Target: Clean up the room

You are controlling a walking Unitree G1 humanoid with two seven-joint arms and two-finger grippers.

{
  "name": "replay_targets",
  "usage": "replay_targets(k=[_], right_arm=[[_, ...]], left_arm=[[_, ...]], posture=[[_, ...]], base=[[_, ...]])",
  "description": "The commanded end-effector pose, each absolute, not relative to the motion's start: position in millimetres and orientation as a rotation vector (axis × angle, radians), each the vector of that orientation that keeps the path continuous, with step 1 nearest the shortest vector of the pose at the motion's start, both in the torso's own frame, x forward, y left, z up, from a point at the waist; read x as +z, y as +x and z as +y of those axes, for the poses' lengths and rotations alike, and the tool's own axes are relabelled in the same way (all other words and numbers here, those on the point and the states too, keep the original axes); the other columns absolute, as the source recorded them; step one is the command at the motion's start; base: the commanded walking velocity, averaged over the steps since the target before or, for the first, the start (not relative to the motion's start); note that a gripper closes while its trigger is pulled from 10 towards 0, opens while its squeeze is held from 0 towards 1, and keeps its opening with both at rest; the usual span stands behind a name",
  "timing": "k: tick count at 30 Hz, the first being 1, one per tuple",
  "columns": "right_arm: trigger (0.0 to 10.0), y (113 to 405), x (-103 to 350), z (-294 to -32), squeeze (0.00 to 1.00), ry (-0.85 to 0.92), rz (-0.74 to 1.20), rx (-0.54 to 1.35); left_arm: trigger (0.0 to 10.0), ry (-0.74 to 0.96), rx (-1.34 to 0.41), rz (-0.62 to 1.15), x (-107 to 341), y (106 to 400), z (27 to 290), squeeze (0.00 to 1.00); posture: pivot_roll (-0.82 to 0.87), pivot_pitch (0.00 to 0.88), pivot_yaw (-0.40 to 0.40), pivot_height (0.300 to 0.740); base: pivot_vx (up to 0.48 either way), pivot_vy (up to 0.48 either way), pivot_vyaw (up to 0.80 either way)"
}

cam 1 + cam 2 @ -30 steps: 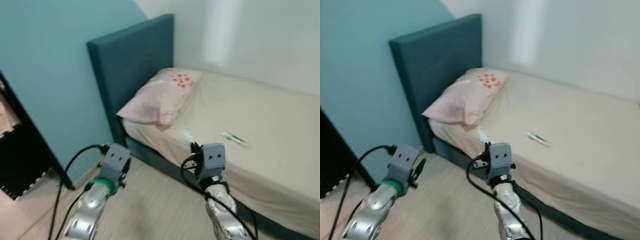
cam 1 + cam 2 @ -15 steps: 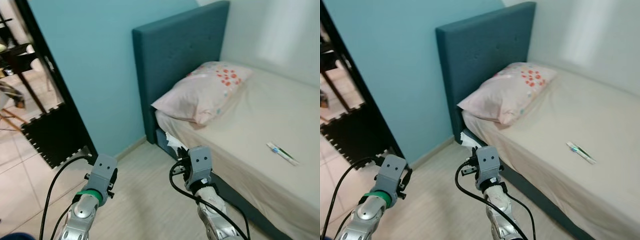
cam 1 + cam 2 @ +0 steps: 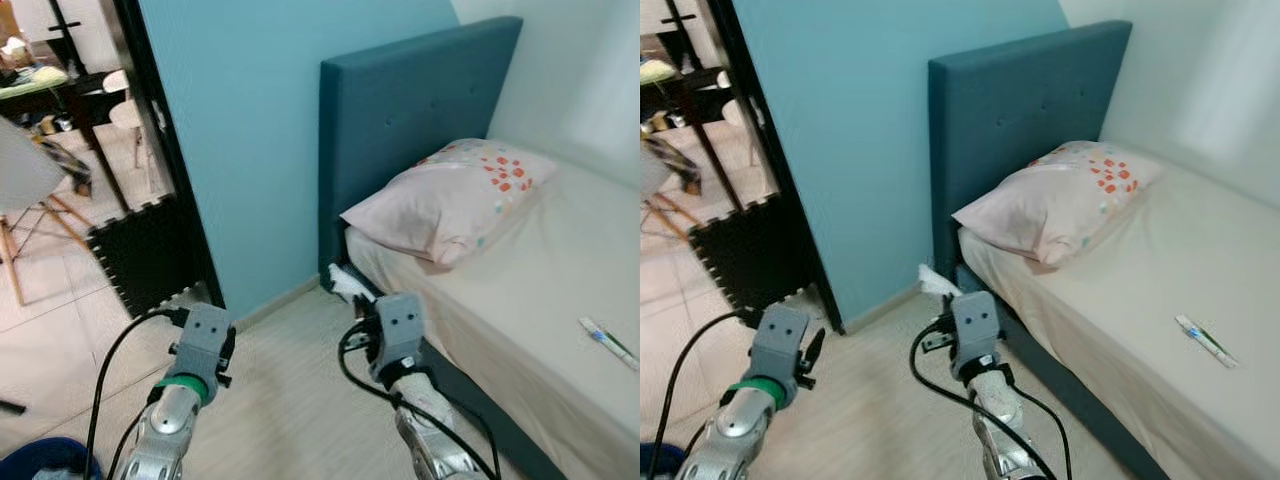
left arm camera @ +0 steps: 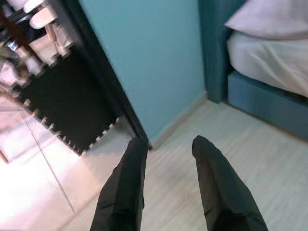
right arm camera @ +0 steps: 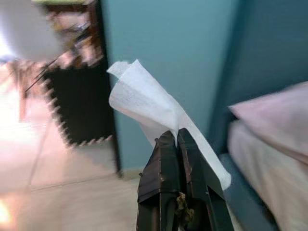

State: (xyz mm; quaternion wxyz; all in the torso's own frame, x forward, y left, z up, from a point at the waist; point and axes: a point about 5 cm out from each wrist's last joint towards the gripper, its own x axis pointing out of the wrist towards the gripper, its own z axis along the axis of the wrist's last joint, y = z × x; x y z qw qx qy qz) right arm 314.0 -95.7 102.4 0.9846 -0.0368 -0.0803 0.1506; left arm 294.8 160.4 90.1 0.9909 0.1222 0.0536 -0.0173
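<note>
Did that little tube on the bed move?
No. The small white tube lies at the same spot on the beige mattress, right of the pink pillow; the camera turned.

Wall: teal wall (image 3: 240, 120), white wall (image 3: 590, 70) behind the bed.
Bed: dark blue headboard (image 3: 410, 110), beige mattress (image 3: 1140, 290), floral pillow (image 3: 450, 200).
Floor: pale wood planks (image 3: 290, 390); beyond the black door frame (image 3: 170, 170), tiles.
Next room: chair (image 3: 30, 200) and what may be a table (image 3: 60, 85), blurred.
Light: bright, daylight-like.

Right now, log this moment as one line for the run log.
right end effector: shut on tissue | left end effector: open, empty | small packet: on bed
</note>
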Motion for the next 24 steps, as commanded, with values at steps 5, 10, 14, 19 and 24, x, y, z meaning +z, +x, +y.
replay_targets(k=[5,10,14,19,24], right_arm=[[10.0,314.0,100.0,-96.2,0.0,-0.082,-0.146,0.325],[10.0,316.0,102.0,-95.5,0.0,-0.08,-0.15,0.327],[10.0,315.7,101.9,-92.2,0.0,-0.072,-0.151,0.33],[10.0,315.2,101.4,-88.5,0.0,-0.063,-0.15,0.339],[10.0,315.1,101.5,-87.3,0.0,-0.059,-0.15,0.345]], left_arm=[[10.0,0.249,-0.024,0.096,88.5,292.6,157.8,0.0],[10.0,0.248,-0.029,0.08,90.6,291.4,156.4,0.0],[10.0,0.25,-0.029,0.068,93.6,291.5,158.7,0.0],[10.0,0.261,-0.025,0.059,95.2,291.0,161.0,0.0],[10.0,0.276,-0.016,0.065,94.6,289.7,162.2,0.0]], posture=[[-0.05,0.0,0.01,0.74],[-0.05,0.0,0.013,0.74],[-0.04,0.0,0.02,0.74],[-0.03,0.004,0.023,0.74],[-0.03,0.007,0.024,0.74]], base=[[0.0,0.0,0.79],[0.0,0.0,0.79],[0.0,0.0,0.79],[0.0,0.0,0.79],[0.0,0.0,0.79]])
